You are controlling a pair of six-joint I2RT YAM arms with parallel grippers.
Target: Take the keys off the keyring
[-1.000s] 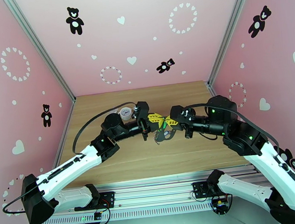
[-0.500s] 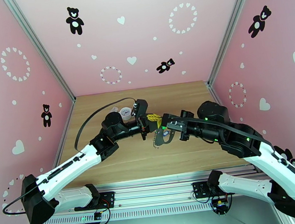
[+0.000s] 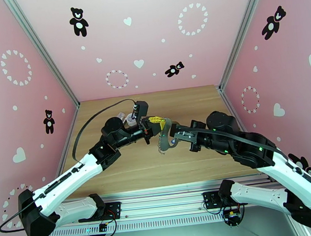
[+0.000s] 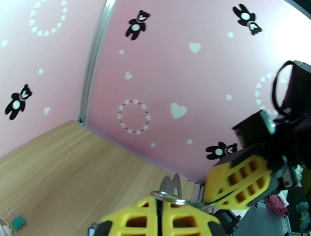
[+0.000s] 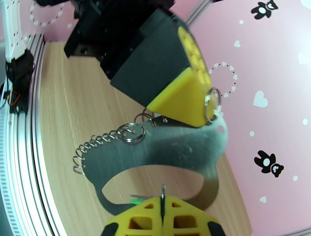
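Both arms have drawn the keyring (image 5: 171, 145) toward 10 o'clock, left gripper (image 4: 159, 202) clamping its ring, right gripper (image 5: 162, 202) closed on something thin, likely a key, the green key (image 5: 137, 201) apparently not yet freed.

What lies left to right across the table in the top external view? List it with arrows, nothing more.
round white clock → left gripper → grey strap keyring → right gripper

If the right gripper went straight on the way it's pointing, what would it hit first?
Probably the keyring's grey strap, arching ahead of the right gripper; the left gripper is close behind, depth unclear.
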